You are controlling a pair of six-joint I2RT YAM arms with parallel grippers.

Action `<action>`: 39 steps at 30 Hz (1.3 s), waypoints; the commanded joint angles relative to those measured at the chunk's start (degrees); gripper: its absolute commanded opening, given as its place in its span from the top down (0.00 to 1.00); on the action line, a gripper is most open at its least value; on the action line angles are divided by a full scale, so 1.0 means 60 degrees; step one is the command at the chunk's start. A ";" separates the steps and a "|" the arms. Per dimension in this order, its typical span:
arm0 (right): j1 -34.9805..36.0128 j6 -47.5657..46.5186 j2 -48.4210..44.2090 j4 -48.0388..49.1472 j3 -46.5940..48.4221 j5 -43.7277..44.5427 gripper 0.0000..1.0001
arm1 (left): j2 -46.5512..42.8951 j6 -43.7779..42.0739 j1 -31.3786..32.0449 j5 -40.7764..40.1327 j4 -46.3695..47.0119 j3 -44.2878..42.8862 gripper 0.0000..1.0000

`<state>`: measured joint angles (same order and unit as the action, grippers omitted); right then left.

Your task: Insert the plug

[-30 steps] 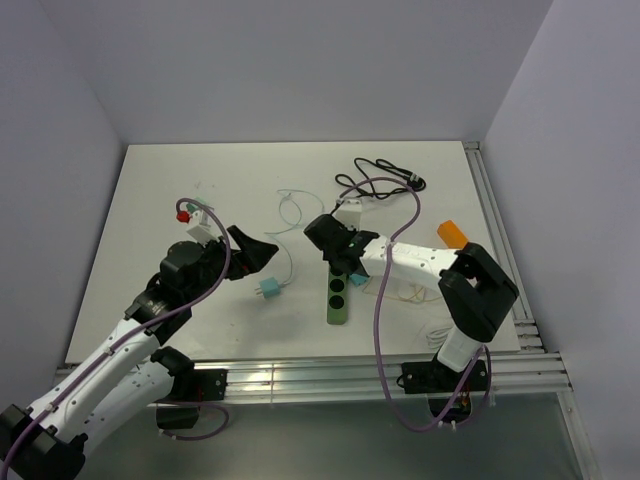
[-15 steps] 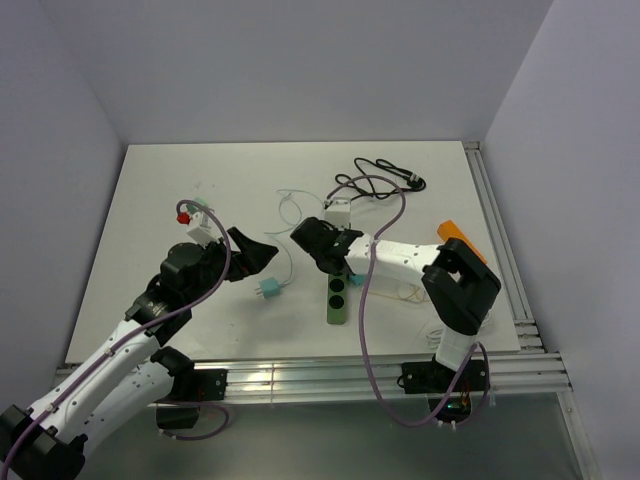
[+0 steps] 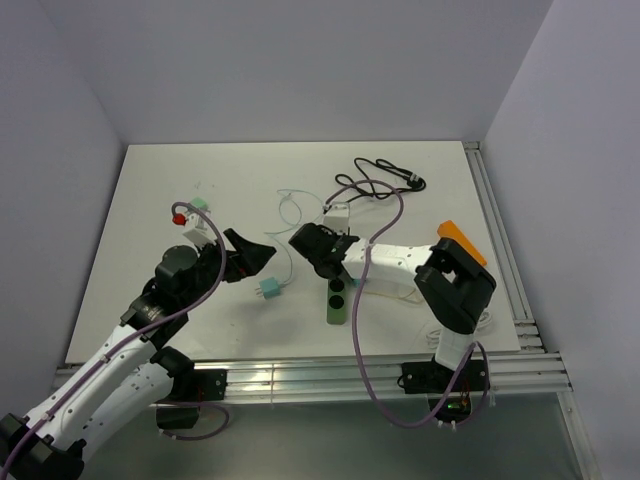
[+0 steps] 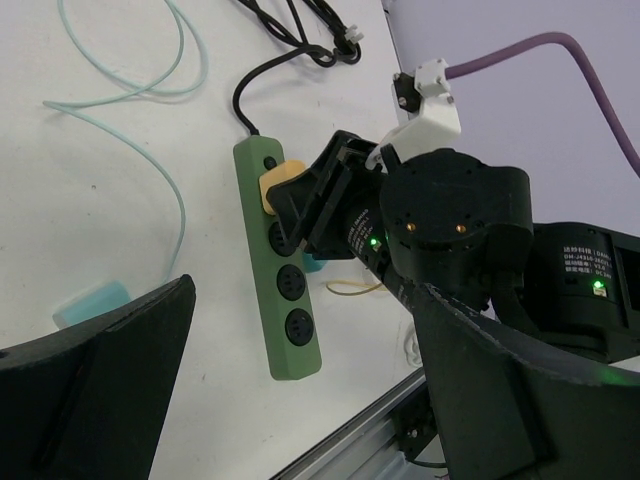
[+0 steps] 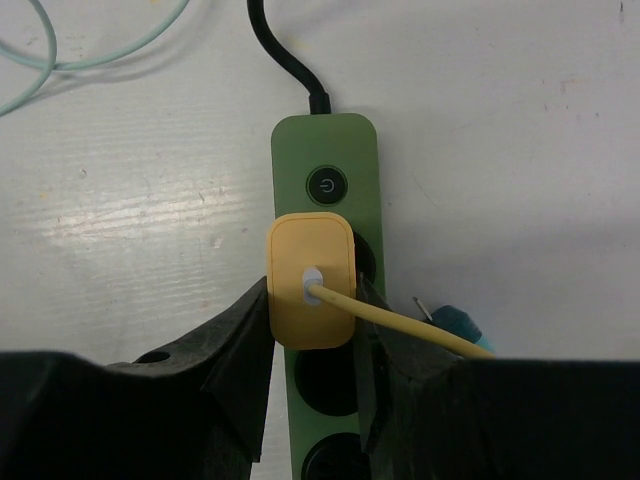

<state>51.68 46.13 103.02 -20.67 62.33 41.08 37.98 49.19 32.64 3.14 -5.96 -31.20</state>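
Note:
A green power strip (image 5: pixel 326 200) lies on the white table, also in the top view (image 3: pixel 337 300) and the left wrist view (image 4: pixel 282 290). My right gripper (image 5: pixel 310 300) is shut on a yellow plug (image 5: pixel 309 280) with a yellow cable, holding it over the strip's first socket below the power button (image 5: pixel 328 184). The plug also shows in the left wrist view (image 4: pixel 275 181). My left gripper (image 3: pixel 255 252) is open and empty, hovering left of the strip above a light teal plug (image 3: pixel 268 290).
A black cable (image 3: pixel 380 175) runs from the strip to the back of the table. A light teal cable (image 3: pixel 290 215) loops behind the teal plug. An orange block (image 3: pixel 460 240) lies at the right. A dark teal plug (image 5: pixel 455 325) lies beside the strip.
My right gripper has moved down a little with the yellow plug. The left arm has barely shifted.

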 commanded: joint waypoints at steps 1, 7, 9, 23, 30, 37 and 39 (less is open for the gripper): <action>-0.0205 -0.0041 0.1928 -0.1052 -0.0107 -0.2698 1.00 | -0.0133 -0.0083 -0.0021 -0.0054 -0.0003 -0.0059 0.04; -0.0176 0.0310 0.1641 -0.0162 -0.1054 -0.2789 1.00 | -0.0177 -0.0039 -0.0021 -0.0434 -0.0501 -0.0103 0.04; -0.0074 0.0266 0.1201 -0.0086 -0.1202 -0.2409 1.00 | 0.0070 -0.0068 -0.0021 -0.0783 -0.0807 -0.0234 0.03; -0.0015 -0.0979 -0.1802 0.0485 -0.0733 -0.4779 0.06 | 0.2386 -0.0186 0.1295 -0.3420 -0.3181 -0.1054 0.00; 0.0322 -0.1169 -0.5037 0.1084 -0.3000 -0.8234 0.06 | 0.2985 -0.1502 0.1957 -0.3540 -0.2860 -0.1098 0.05; 0.0512 -0.1549 -0.8903 0.1234 -0.4015 -1.0186 0.04 | 0.4494 -0.3490 0.2030 -0.3013 -0.2478 -0.1975 0.18; 0.0498 -0.1711 -0.9259 0.1028 -0.3972 -1.0274 0.04 | 0.5121 -0.4195 0.2103 -0.3086 -0.2610 -0.2254 0.14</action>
<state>54.46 38.41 50.76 -15.27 38.48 -14.92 65.36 33.43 44.56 -15.88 -23.27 -40.40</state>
